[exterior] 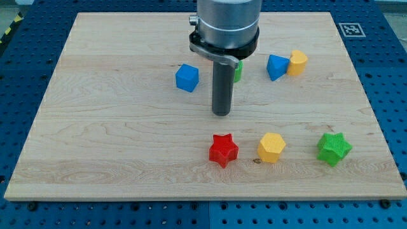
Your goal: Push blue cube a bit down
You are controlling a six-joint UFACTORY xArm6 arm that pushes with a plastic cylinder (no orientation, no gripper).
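Note:
The blue cube (187, 77) sits on the wooden board (114, 127), left of centre in the upper half. My tip (221, 113) rests on the board to the right of the cube and a little below it, apart from it. The arm's grey body hangs over the top centre and hides part of a green block (238, 70).
A blue triangular block (276, 67) touches a yellow block (297, 62) at the upper right. A red star (223, 150), a yellow hexagon (271, 147) and a green star (334, 148) lie in a row near the bottom. Blue perforated table surrounds the board.

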